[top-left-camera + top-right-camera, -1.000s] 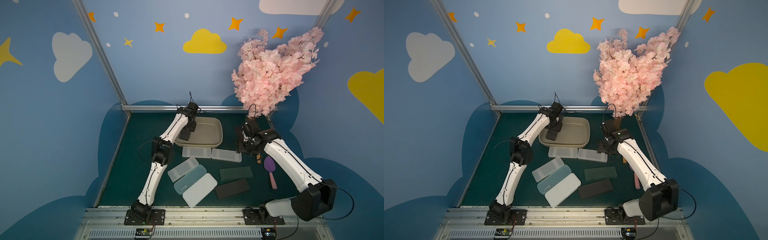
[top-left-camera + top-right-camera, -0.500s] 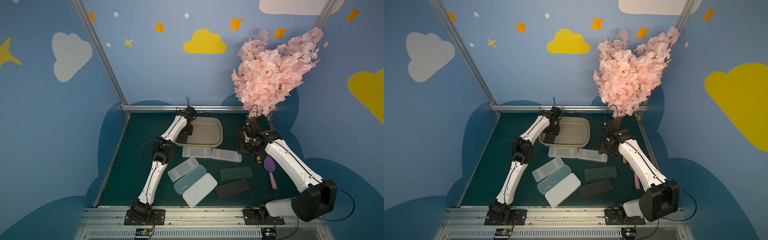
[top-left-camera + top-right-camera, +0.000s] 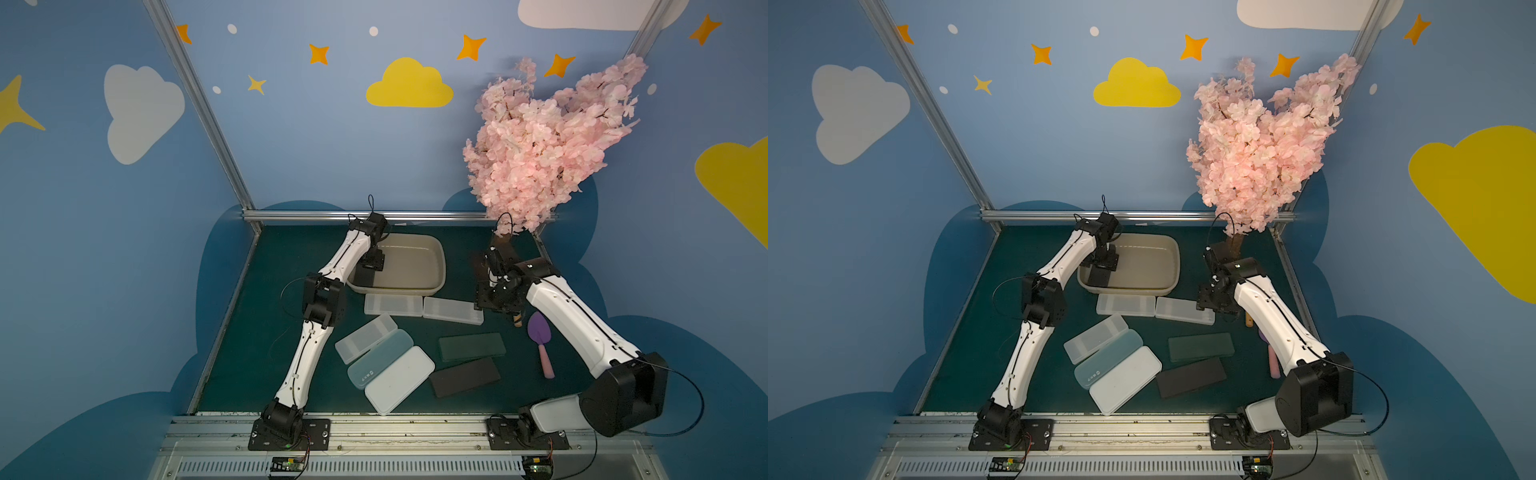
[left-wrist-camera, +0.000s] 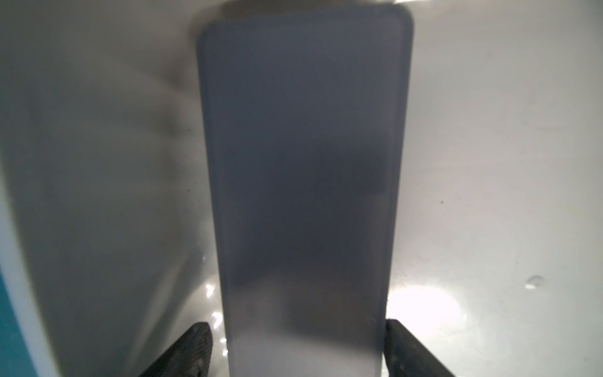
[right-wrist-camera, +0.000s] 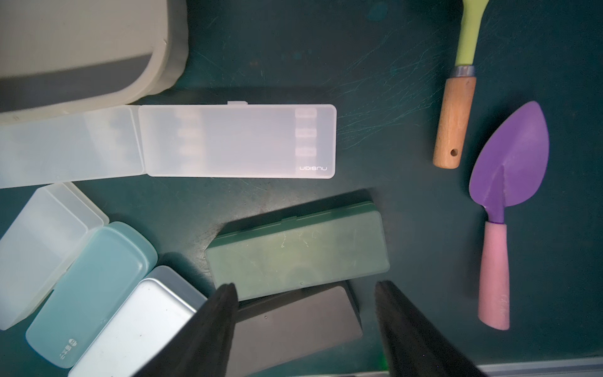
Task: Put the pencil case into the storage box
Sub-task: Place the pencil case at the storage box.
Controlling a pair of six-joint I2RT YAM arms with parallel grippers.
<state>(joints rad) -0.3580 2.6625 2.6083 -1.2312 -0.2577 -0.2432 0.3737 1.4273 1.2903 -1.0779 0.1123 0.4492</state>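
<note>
The green desk (image 3: 291, 249) carried the beige storage box (image 3: 415, 266). The dark grey pencil case (image 4: 303, 163) was inside the box, along its left end, lying flat on the box floor. The left claw (image 4: 296, 323) straddled the case's near end over the box, apparently open, with one finger visibly clear of it. The right claw (image 5: 305, 284) hung right of the box, jaws wide and empty.
</note>
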